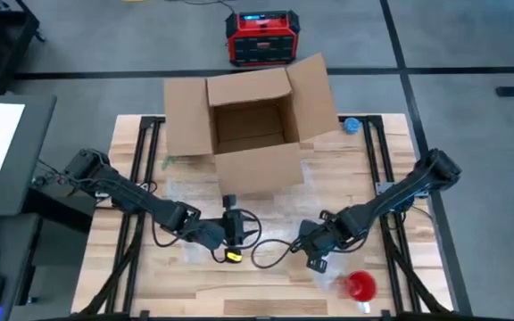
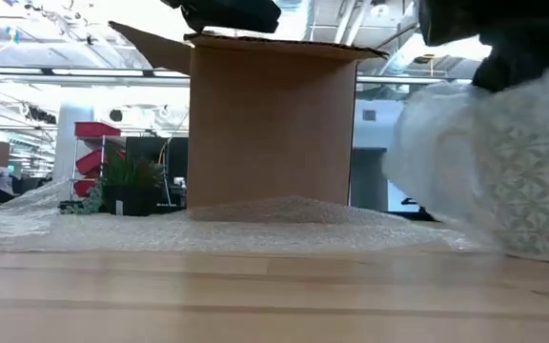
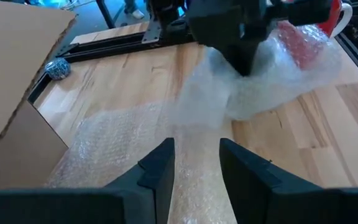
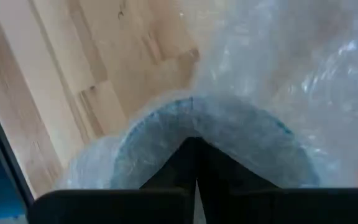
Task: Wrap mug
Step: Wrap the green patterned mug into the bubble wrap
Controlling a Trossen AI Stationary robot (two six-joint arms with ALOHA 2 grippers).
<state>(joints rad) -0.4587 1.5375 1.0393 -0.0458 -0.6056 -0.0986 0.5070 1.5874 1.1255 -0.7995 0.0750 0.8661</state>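
One red mug stands upright just beyond the right gripper, outside the single sheet of bubble wrap; its handle end points away from that gripper. The right fingers are pinched tight on the wrap; the left gripper rests nearby over the sheet, fingers parted, grasping nothing; one open box stands beyond both.

Red mug uncovered just beyond right gripper — handle unclear. Low view: wrap cut off at edge — patterned mug shows through.
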